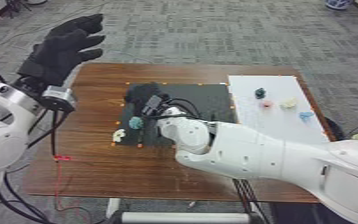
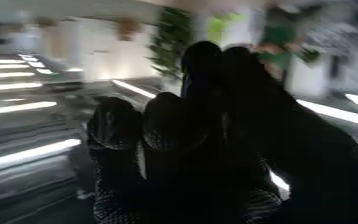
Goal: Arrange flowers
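Left hand: beyond table's eleven o'clock; fingers apart;
Right hand: mat's ten o'clock; grip, can't tell;
White flower: mat's eight o'clock

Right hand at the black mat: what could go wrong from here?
The right hand is close to the teal flower, so a sideways sweep might knock it. The white flower lies at the edge of the mat and could be pushed off it. The loose cables at the right wrist might snag as the arm turns.
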You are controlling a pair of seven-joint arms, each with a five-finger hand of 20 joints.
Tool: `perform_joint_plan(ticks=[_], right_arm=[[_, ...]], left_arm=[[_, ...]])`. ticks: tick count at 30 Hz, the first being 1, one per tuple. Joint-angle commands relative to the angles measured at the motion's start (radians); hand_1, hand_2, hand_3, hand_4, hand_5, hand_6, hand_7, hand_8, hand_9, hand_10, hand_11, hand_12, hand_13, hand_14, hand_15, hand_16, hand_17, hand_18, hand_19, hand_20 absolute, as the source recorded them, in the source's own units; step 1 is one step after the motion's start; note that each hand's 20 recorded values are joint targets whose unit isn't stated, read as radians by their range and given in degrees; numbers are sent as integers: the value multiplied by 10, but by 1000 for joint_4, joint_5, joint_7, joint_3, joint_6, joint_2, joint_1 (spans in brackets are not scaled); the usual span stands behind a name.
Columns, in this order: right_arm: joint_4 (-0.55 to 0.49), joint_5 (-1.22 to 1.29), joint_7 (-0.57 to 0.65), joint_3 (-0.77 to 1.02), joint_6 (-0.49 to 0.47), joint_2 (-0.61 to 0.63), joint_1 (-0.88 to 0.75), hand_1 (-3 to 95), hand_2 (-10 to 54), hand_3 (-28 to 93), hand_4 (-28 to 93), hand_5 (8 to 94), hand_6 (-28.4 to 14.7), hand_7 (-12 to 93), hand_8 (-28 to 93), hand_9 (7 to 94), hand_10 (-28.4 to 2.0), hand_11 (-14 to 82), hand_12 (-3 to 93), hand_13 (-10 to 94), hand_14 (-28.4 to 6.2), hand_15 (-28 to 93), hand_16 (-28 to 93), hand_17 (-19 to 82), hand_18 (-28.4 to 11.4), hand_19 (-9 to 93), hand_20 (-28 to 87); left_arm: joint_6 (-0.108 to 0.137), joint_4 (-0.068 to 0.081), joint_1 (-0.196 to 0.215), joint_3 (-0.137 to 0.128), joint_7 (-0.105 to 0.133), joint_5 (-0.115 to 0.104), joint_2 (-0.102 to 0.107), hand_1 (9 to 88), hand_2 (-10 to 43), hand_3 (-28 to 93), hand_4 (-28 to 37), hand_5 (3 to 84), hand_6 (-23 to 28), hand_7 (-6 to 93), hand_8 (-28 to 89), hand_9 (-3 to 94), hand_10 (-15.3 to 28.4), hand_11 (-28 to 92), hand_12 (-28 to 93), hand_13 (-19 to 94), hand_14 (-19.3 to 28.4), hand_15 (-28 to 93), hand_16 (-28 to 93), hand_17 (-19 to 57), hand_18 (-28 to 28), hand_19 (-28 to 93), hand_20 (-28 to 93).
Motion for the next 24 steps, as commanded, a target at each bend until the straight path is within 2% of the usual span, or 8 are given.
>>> perform_joint_plan(ticks=[1,3,7,11,15,24], right_arm=[[-127,-26,-212,134,-131,132,-82,424,97,894,-279,534,65,207,-144,579,-112,468,715,590,-100,819,504,330,-194,913,592],[-137,-46,-226,170,-178,134,-115,413,111,892,-280,538,66,201,-143,535,-121,510,718,576,-107,821,514,314,-192,899,602],[-157,-60,-191,172,-199,151,-126,391,123,898,-269,524,61,191,-138,526,-122,520,723,572,-112,832,500,310,-193,893,606],[-163,-23,-198,178,-149,175,-132,381,60,902,-273,474,47,211,-146,528,-128,542,693,582,-116,849,456,325,-205,904,589],[-182,-50,-187,192,-185,178,-148,392,63,908,-279,524,59,212,-151,532,-127,538,685,577,-116,853,450,321,-203,904,587],[-203,-65,-243,179,-268,170,-165,387,79,912,-282,515,60,196,-148,563,-121,516,682,579,-118,853,452,324,-206,907,591]], left_arm=[[17,-26,57,-51,1,-2,-15,259,-6,673,-230,223,19,163,-80,152,89,186,184,67,121,376,-28,-107,190,358,136],[14,-27,64,-57,-4,-2,-17,259,-6,672,-228,225,20,162,-79,153,90,187,185,69,121,383,-28,-107,191,361,133],[12,-26,62,-54,-3,0,-22,259,-8,674,-229,226,20,162,-79,155,91,190,187,69,121,390,-31,-107,190,364,127],[17,-34,82,-69,-2,-1,-21,260,-8,673,-233,228,18,166,-78,157,91,194,189,71,122,397,-33,-107,189,366,123],[19,-32,88,-72,-5,-3,-22,262,-5,670,-233,228,19,168,-81,157,91,195,189,70,124,402,-36,-106,189,370,120],[14,-32,90,-68,-6,-2,-23,260,-6,672,-231,229,18,170,-83,158,91,197,187,72,122,404,-41,-106,189,373,115]])
